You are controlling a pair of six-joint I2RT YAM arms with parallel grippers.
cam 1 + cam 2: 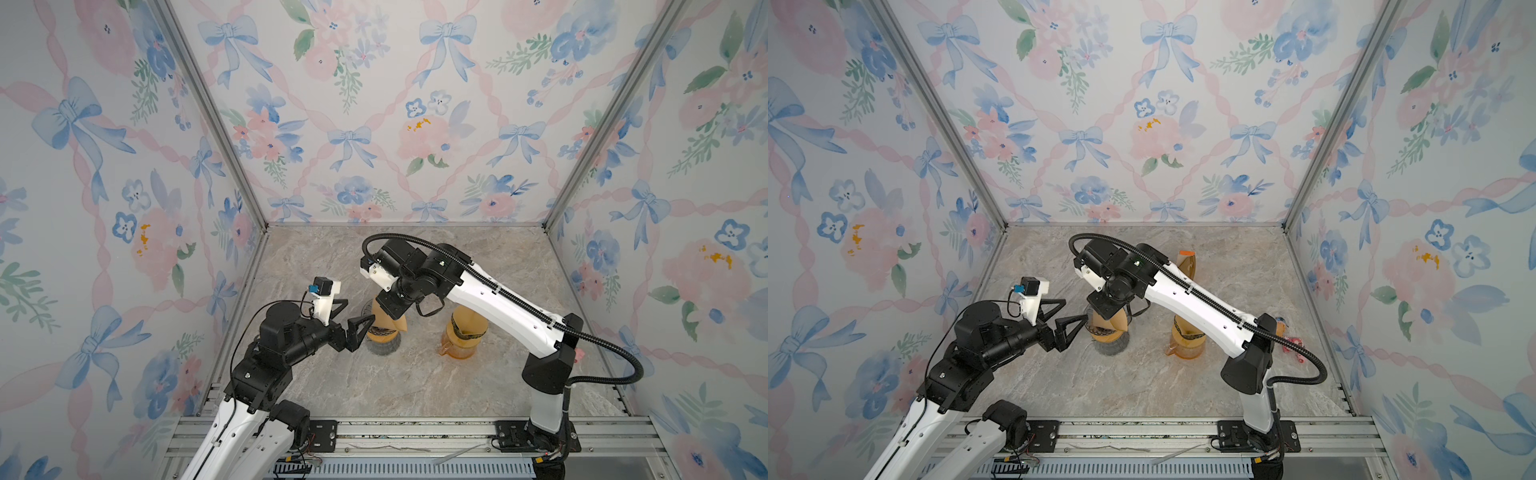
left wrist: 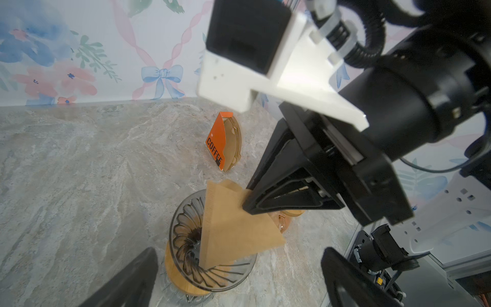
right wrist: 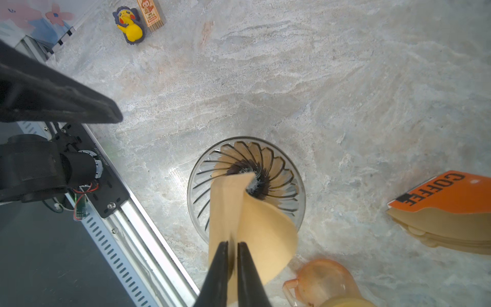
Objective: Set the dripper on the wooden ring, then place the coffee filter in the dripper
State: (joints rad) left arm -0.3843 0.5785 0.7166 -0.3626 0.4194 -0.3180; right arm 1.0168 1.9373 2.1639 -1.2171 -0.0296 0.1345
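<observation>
1. Nearest the base rail, the left gripper [image 1: 360,309] is seen with its jaws spread wide and empty, just beside the dripper's left flank.
2. Just beyond it, the clear ribbed glass dripper [image 3: 276,164], set on a round wooden collar, stands upright on the grey marble-patterned tabletop [image 1: 415,374].
3. The brown paper coffee filter [image 2: 233,226] is found with its pointed tip down inside the dripper's funnel. Its wide upper part leans out over the rim and is not seated against the ribs.
4. The filter's upper edge is pinched by the right gripper [image 3: 232,243]. A narrow slit shows between the jaws in the right wrist view, so how firm the grip is cannot be told.
5. The step in hand is judged to be the final lowering and release. The next move calls for the paper to be settled deeper. The jaws should then be parted and lifted clear without dragging the filter back out.
6. At similar depth, to the right, an amber translucent carafe [image 1: 461,336] is seen.
7. Farthest back, an orange pack marked COFFEE [image 1: 1187,266], holding spare filters, is propped upright.
</observation>
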